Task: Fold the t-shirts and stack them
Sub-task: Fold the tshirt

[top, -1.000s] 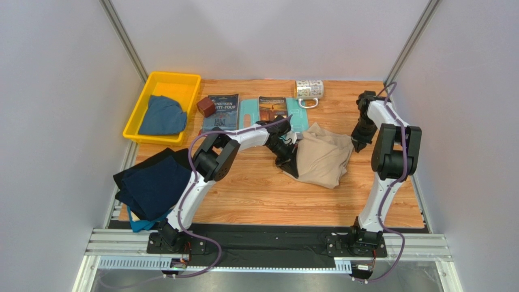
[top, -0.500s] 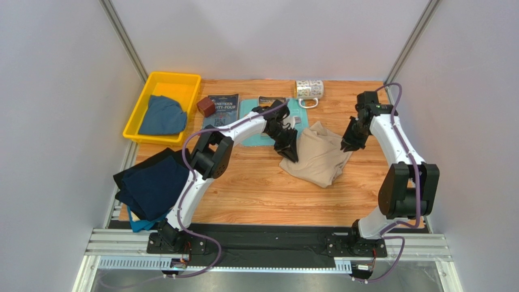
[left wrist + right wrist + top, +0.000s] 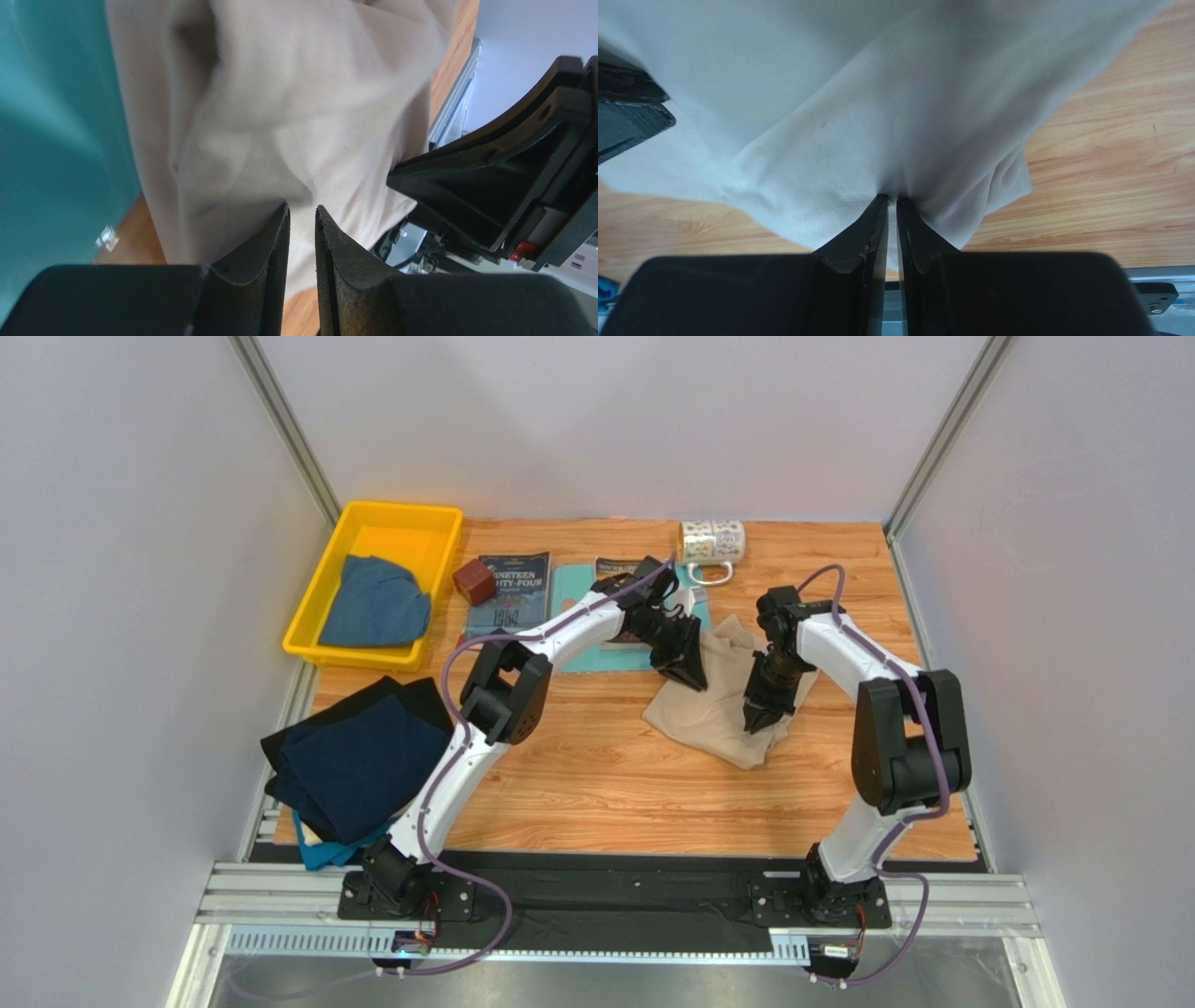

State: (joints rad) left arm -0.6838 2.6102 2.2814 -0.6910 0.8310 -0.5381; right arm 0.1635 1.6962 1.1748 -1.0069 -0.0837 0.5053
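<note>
So, starting at the far left, we've got the navy shirt (image 3: 358, 763) lying in a loose heap at the left edge of the table (image 3: 589, 784), with a bit of teal shirt (image 3: 320, 851) poking out from under its near side. Behind that sits the bin (image 3: 312, 616), and the blue shirt (image 3: 373, 605) is crumpled inside it. Just right of the bin there's a block (image 3: 474, 583), then a book (image 3: 511, 591), then the board (image 3: 575, 602) lying flat, with a second book (image 3: 617, 571) partly hidden behind the left arm. That arm reaches out over the board, and the left gripper (image 3: 687, 676) is at the far left edge of the beige shirt (image 3: 709, 714). In its wrist view the left gripper (image 3: 302, 210) is down to a narrow slit with the beige shirt (image 3: 316, 105) beyond the empty tips, and the board (image 3: 49, 105) shows beside it. The shirt itself is a rumpled lump around the middle of the table, right of the board. The mug (image 3: 713, 542) is lying on its side at the back edge, well clear of it. On the shirt's right side, the right gripper (image 3: 758, 721) points down into the cloth. Its own camera shows the right gripper (image 3: 892, 199) nearly closed and empty over the beige shirt (image 3: 878, 105), with bare wood to the right.
</note>
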